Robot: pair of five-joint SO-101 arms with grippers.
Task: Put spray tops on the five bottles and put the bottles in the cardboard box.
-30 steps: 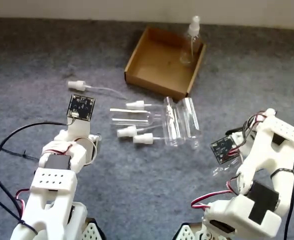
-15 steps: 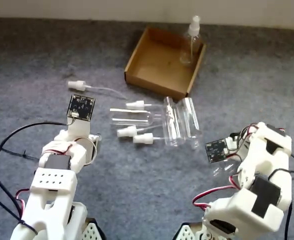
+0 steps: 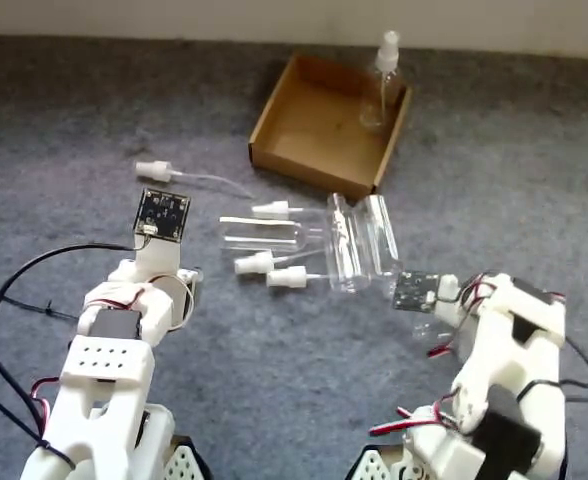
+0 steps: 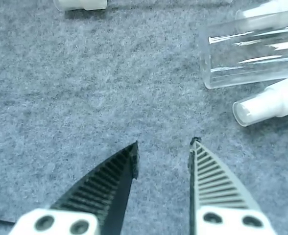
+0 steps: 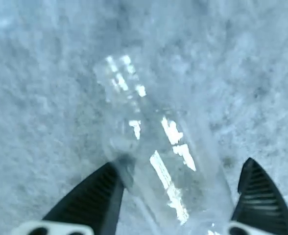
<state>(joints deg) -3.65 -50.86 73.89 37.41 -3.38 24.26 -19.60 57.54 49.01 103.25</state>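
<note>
My right pincer (image 5: 182,166) is spread wide, a finger on each side of a clear bottle (image 5: 154,147) lying on the grey tabletop (image 3: 74,100), lower right in the high view. My left pincer (image 4: 164,145) hangs spread over bare tabletop, lower left. Centre frame, more bottles (image 3: 359,245) lie beside loose spray tops (image 3: 274,265). Upper centre, the cardboard box (image 3: 304,165) holds one capped bottle (image 3: 382,85), upright in its right corner.

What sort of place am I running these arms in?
Probably a makeshift test bench, not a factory line: grey carpet covers the surface, a pale wall runs behind, and a cardboard box sits by loose clear bottles and spray tops.
</note>
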